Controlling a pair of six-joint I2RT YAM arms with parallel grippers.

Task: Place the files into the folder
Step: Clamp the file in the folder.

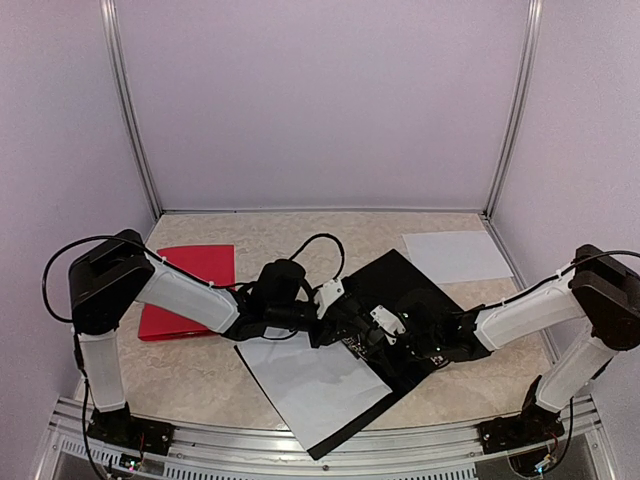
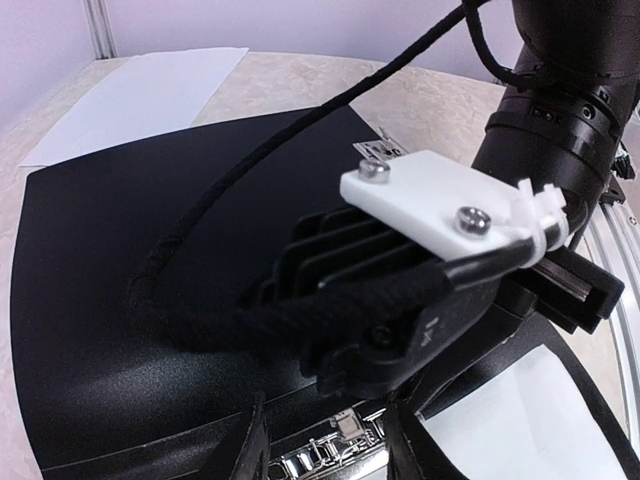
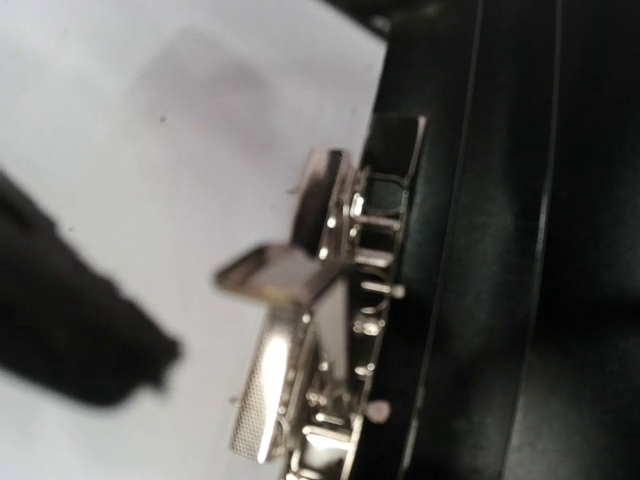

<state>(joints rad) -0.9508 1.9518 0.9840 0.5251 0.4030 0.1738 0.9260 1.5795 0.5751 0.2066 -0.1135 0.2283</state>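
Observation:
A black folder (image 1: 400, 290) lies open in the middle of the table. A white sheet (image 1: 310, 385) rests on its near-left half. Another white sheet (image 1: 457, 255) lies loose at the back right. Both grippers meet over the folder's metal clip (image 3: 340, 330), whose lever stands raised. My left gripper (image 1: 335, 325) has its fingers (image 2: 245, 440) apart, one on each side of the clip (image 2: 325, 460). My right gripper (image 1: 378, 328) hovers just above the clip. Its fingers do not show in its own wrist view. Its body (image 2: 430, 200) takes up the middle and right of the left wrist view.
A red folder (image 1: 190, 290) lies shut at the left, behind my left arm. Cables loop over the black folder (image 2: 150, 250). The enclosure walls stand at the back and both sides. The metal rail (image 1: 300, 455) runs along the near edge.

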